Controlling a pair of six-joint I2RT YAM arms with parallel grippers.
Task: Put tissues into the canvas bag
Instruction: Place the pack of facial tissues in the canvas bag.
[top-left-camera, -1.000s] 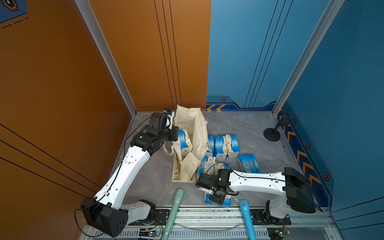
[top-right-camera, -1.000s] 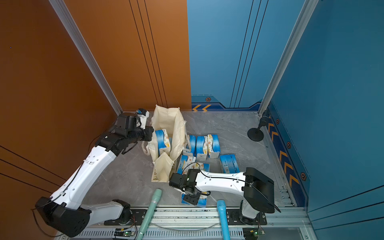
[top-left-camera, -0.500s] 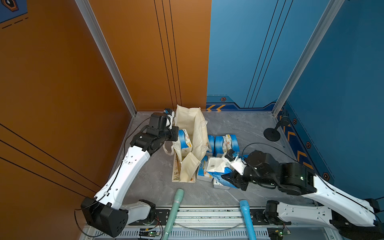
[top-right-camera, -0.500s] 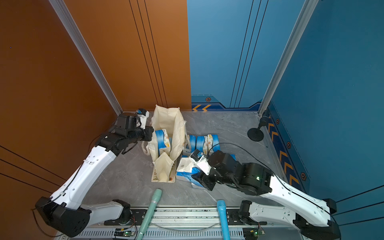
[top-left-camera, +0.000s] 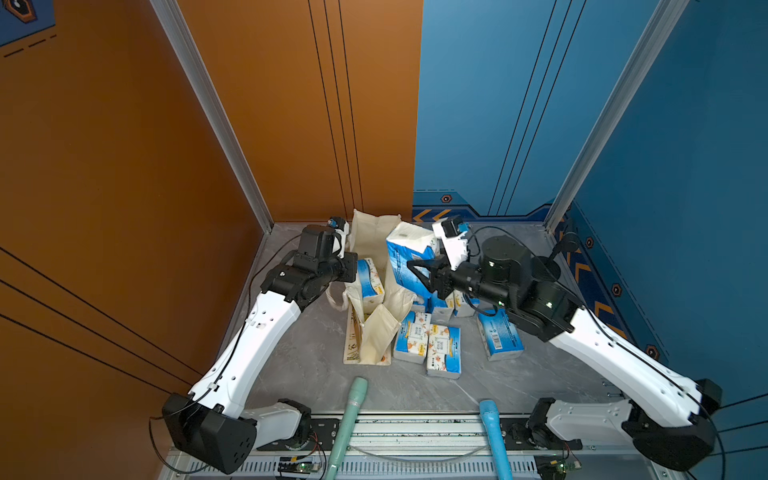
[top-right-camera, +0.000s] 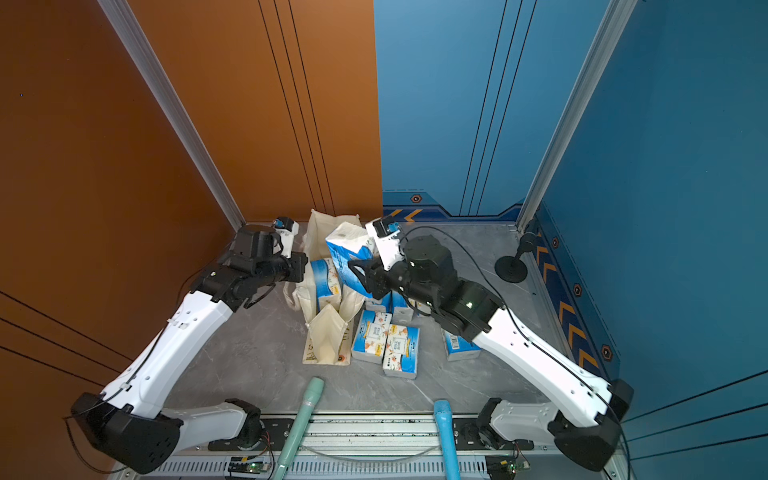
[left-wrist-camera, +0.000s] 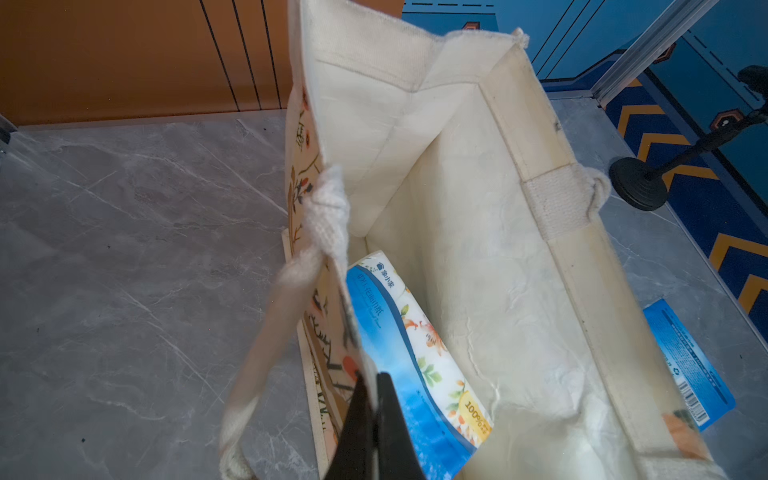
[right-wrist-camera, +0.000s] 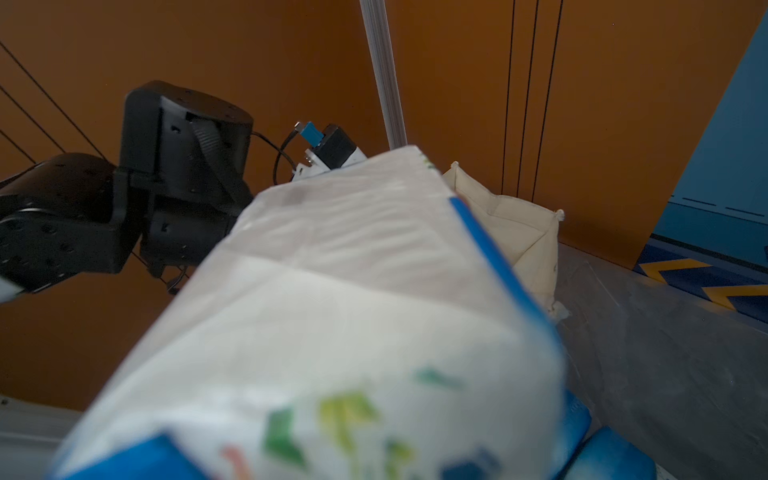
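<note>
The cream canvas bag (top-left-camera: 374, 245) (top-right-camera: 326, 230) stands open on the grey table. My left gripper (left-wrist-camera: 370, 380) (top-left-camera: 351, 266) is shut on the rim of its left wall (left-wrist-camera: 328, 291), holding the mouth apart. One pack of tissues (left-wrist-camera: 411, 353) (top-left-camera: 370, 282) leans inside the bag. My right gripper (top-left-camera: 419, 276) (top-right-camera: 359, 270) is shut on another blue-and-white pack (top-left-camera: 409, 253) (top-right-camera: 347, 249) (right-wrist-camera: 353, 311), held upright in the air at the bag's right wall. That pack fills the right wrist view and hides the fingers there. Several more packs (top-left-camera: 428, 338) (top-right-camera: 384, 338) lie right of the bag.
A single pack (top-left-camera: 500, 338) (top-right-camera: 459, 349) lies under the right arm. A black round-footed stand (top-right-camera: 511, 268) (left-wrist-camera: 640, 183) sits at the back right. A green pole (top-left-camera: 351, 415) and a blue pole (top-left-camera: 492, 432) reach over the front edge. Orange and blue walls close in the table.
The right arm swung up from the table's front and carried a pack high and back toward the bag's mouth. The left arm and the bag have stayed put.
</note>
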